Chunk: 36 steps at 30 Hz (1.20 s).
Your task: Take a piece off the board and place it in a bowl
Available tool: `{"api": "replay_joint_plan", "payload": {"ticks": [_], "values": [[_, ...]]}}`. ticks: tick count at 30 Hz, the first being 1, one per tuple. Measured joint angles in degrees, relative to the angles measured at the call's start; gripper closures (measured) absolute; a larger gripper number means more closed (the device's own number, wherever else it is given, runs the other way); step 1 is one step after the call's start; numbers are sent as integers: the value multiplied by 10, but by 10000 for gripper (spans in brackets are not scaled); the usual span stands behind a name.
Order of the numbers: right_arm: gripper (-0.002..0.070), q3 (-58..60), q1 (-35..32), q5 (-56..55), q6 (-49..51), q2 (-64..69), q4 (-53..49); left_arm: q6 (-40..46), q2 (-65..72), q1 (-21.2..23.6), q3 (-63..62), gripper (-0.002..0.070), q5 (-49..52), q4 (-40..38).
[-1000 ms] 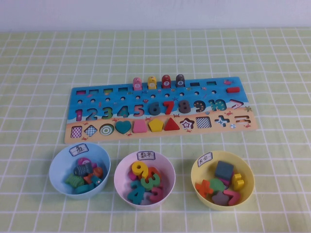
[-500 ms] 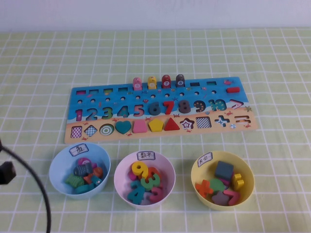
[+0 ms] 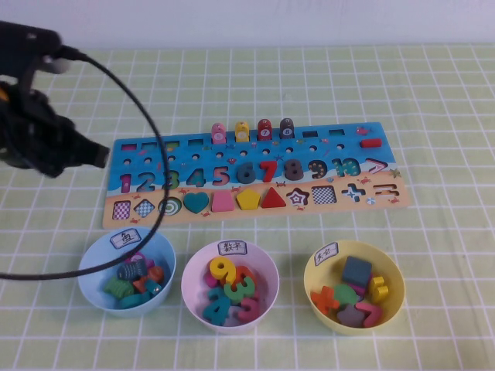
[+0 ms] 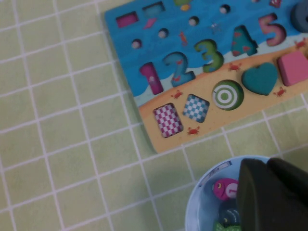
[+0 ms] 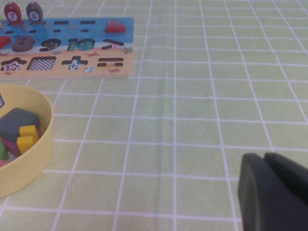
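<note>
Pink and roughly square, the piece (image 3: 223,201) sits in its slot on the tan lower strip of the board (image 3: 255,174), between a teal heart (image 3: 196,202) and a yellow pentagon (image 3: 248,199). The left claw (image 3: 99,157) hangs above the desk (image 3: 433,116) just off the board's left end, its black fingers pressed together and pinching nothing. The piece lies well to that claw's right, along the strip. A black cable (image 3: 147,124) arcs from the left arm across the board's left end and down over the light blue bowl (image 3: 127,270).

Three bowls stand in a row on the near side of the board. The light blue one is nearest the left claw, almost under it in the left wrist view; a pale pink bowl (image 3: 230,284) of number pieces stands in the middle. The pale yellow bowl (image 3: 354,285), with a white label on its rim, is farthest from that claw and holds several coloured shapes.

The right claw (image 5: 274,192) is low over bare green-checked cloth, with the yellow bowl off to its side. Its fingers are together.
</note>
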Motion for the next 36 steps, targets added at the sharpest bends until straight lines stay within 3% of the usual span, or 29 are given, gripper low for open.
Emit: {"api": "replay_joint_plan", "payload": {"ticks": [8, 12, 27, 31, 36], "values": [[694, 0, 0, 0, 0, 0, 0, 17, 163, -121, -139, 680, 65, 74], [694, 0, 0, 0, 0, 0, 0, 18, 218, -156, -182, 680, 80, 82], [694, 0, 0, 0, 0, 0, 1, -9, 363, -170, -314, 674, 175, 76], [694, 0, 0, 0, 0, 0, 1, -9, 401, -170, -355, 602, 208, 76], [694, 0, 0, 0, 0, 0, 1, -9, 440, -170, -404, 374, 215, 59]]}}
